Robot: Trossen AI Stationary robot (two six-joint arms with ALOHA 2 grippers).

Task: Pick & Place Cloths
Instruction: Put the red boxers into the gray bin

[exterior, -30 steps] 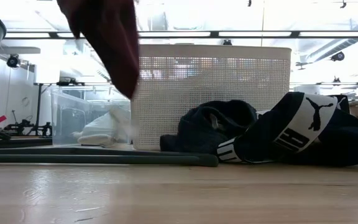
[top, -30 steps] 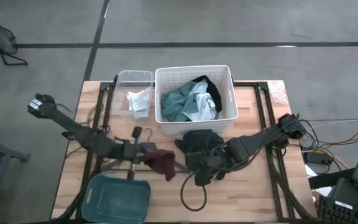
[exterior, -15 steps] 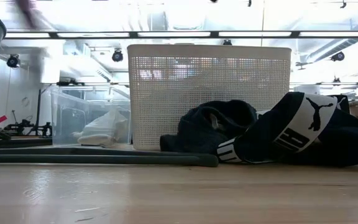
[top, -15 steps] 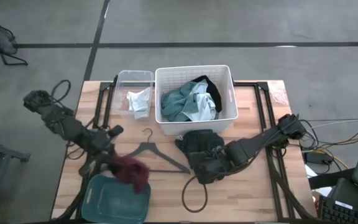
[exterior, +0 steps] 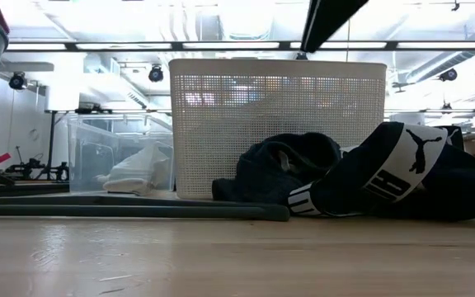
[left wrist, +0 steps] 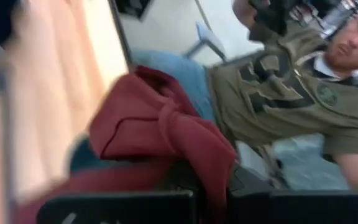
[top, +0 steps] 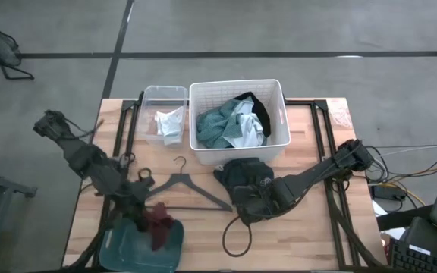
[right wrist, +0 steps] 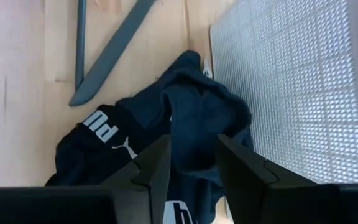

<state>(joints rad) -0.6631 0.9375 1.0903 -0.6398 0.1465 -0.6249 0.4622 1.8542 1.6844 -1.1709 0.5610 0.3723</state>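
- The left gripper (top: 152,224) hangs over the teal bin (top: 120,246) at the desk's (top: 302,235) near left corner, jaws clamped on the maroon cloth (top: 158,231), which dangles onto the bin's rim.
- In the left wrist view that cloth (left wrist: 166,134) bunches thickly round the jaws, with a person in an olive shirt (left wrist: 272,93) seated beyond the desk.
- Risk: let go here, the cloth may catch on the rim or snag on a finger and spill onto the desk (it looks only partly over the opening).
- The right gripper (right wrist: 191,165) hovers well above the black cloth (top: 243,176) beside the white basket (top: 279,95), jaws parted, nothing held.
- Risk there: a shallow pinch could lift one fold only, or drag in the arm's own cable (top: 235,236) looping close by.
- Teal and white cloths (top: 226,125) already fill the basket; a white one (top: 169,123) lies in the clear tub (top: 149,95).
- The hanger (top: 188,189) rests between the arms.
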